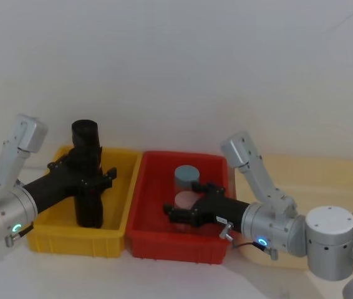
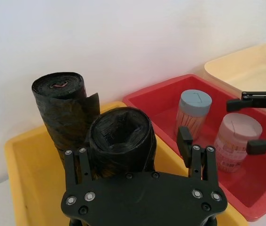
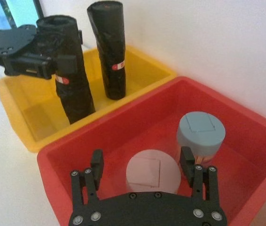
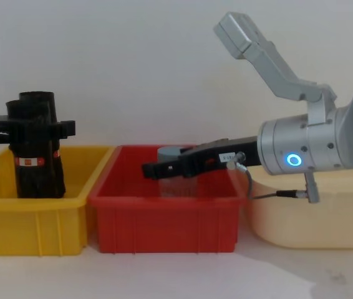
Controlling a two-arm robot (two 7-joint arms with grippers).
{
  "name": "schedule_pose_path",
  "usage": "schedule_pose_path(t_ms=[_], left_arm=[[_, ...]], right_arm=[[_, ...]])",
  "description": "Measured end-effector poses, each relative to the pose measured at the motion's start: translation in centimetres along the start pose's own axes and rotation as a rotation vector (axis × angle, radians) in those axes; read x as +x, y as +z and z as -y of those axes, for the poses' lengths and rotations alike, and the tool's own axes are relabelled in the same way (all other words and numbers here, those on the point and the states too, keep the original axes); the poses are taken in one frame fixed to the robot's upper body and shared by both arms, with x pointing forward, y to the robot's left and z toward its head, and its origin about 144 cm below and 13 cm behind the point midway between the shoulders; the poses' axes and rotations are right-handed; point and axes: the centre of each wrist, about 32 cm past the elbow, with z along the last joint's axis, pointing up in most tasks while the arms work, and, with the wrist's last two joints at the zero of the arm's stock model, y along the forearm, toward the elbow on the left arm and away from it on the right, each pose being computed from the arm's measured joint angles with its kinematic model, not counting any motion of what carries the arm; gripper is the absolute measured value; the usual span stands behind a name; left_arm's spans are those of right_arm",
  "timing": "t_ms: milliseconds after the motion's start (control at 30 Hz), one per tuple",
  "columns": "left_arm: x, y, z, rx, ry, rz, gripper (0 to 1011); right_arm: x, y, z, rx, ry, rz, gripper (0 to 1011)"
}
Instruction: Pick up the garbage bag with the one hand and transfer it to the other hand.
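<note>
Two garbage bag rolls stand upright in the yellow bin (image 1: 70, 240). The nearer garbage bag (image 2: 121, 134), black and crinkly with a red-and-white band (image 3: 63, 80), sits between the fingers of my left gripper (image 2: 130, 150). The gripper is open: one finger lies against the roll, and the other finger (image 2: 185, 141) stands a little apart. From the chest view the left gripper (image 4: 39, 128) spans the rolls near their tops. My right gripper (image 3: 142, 160) hangs open over the red bin (image 1: 176, 243), with its fingers on either side of a pink-lidded jar (image 3: 152, 172).
The second black roll (image 2: 62, 99) stands just behind the first, close to the yellow bin's far wall. A blue-lidded jar (image 3: 201, 132) stands beside the pink one. A cream tub (image 4: 307, 224) sits right of the red bin. A white wall rises close behind the bins.
</note>
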Motion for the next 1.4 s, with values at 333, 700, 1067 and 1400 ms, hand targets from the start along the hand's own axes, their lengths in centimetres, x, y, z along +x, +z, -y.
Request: schedule_pose_path(t_ms=[333,700,1067,1400], left_arm=[[0.02,-0.02,0.04,0.000,-0.002,-0.001,1000],[0.03,-0.01,0.06,0.000,-0.003,-0.001,962],[0.04,-0.01,0.07,0.001,-0.003,-0.001,684],[0.04,-0.01,0.07,0.001,-0.003,-0.001,464]], right_arm=[[0.32,-0.15,0.15,-0.032,0.017,0.006,999],[0.53,-0.47,-0.08,-0.040,0.021,0.009,992],[0.61,-0.55,-0.20,-0.040,0.022,0.011,695],[0.61,-0.58,-0.26,-0.040,0.024,0.011,651]])
